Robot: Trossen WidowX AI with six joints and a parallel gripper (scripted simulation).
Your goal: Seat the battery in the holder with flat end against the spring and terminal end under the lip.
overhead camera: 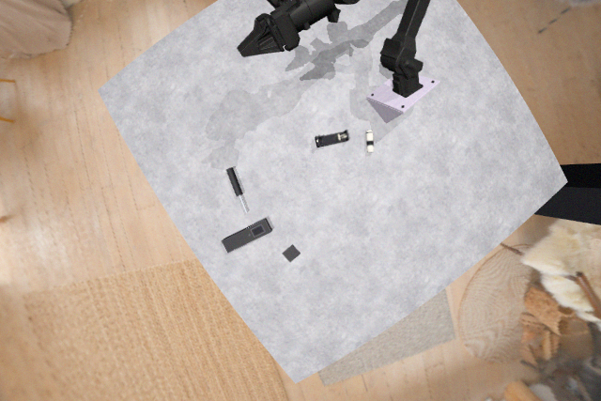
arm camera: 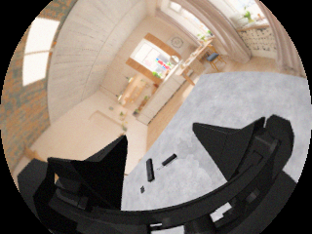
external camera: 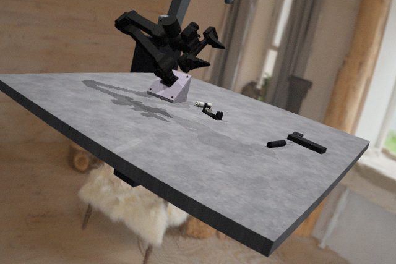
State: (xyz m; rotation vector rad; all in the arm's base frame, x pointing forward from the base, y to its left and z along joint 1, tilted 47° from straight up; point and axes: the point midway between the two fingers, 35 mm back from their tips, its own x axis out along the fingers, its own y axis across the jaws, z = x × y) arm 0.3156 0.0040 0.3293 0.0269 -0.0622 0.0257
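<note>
1. Your black parallel-jaw gripper [external camera: 204, 51] hangs high above the grey mottled table top [overhead camera: 388, 251], folded back near the arm's own shoulder, with its jaws spread wide and nothing between them.
2. From the wrist view you look out between the two dark pointed fingers at the table edge and the room beyond; only small dark objects show far off in the gap.
3. The task's small white cylindrical battery with a dark band [overhead camera: 369, 141] lies on its side on the table, just in front of the pale lilac wedge-shaped base block [overhead camera: 426, 84] that carries the arm.
4. The small black open battery holder [overhead camera: 331, 138] sits just beside the battery, apart from it; the battery is outside the holder, not seated.
5. From above, the holder lies roughly across the battery's long axis, so the two are not lined up.
6. Whether the spring end of the holder faces the battery is hard to say at this size; the top view shows only a lighter glint at the holder's end nearer the battery.
7. Well away, toward the far table edge, you have a black cylinder with a thin silver shaft [overhead camera: 236, 188], a long black rectangular block with a recessed window [overhead camera: 246, 235], and a small dark square tile [overhead camera: 290, 253].
8. None of those three touches another, and the gripper is well clear of everything on the table.
</note>
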